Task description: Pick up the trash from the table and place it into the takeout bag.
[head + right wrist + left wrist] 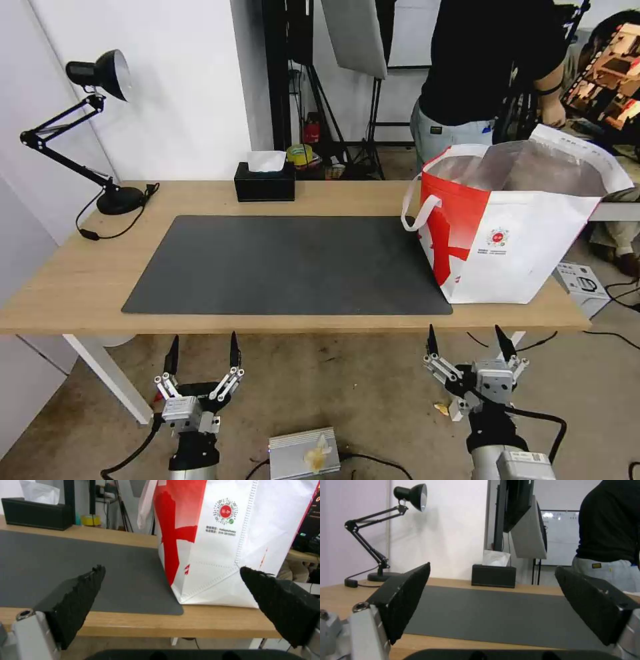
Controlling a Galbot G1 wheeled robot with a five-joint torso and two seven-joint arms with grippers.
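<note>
Silver tools [201, 349], black pointed fingers [172, 353]

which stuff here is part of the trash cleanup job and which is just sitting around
Part of the job:
- large white-and-red foil-lined takeout bag, standing at the table's right end
- long light-wood table
- left claw and right claw, both open, low before the table's front edge

Just lying about:
- black desk lamp
- black tissue box
- dark grey rectangular mat

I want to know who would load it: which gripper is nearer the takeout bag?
Right. The right gripper hangs open just off the table edge below the bag; the left gripper, also open, is far along that edge.
</note>
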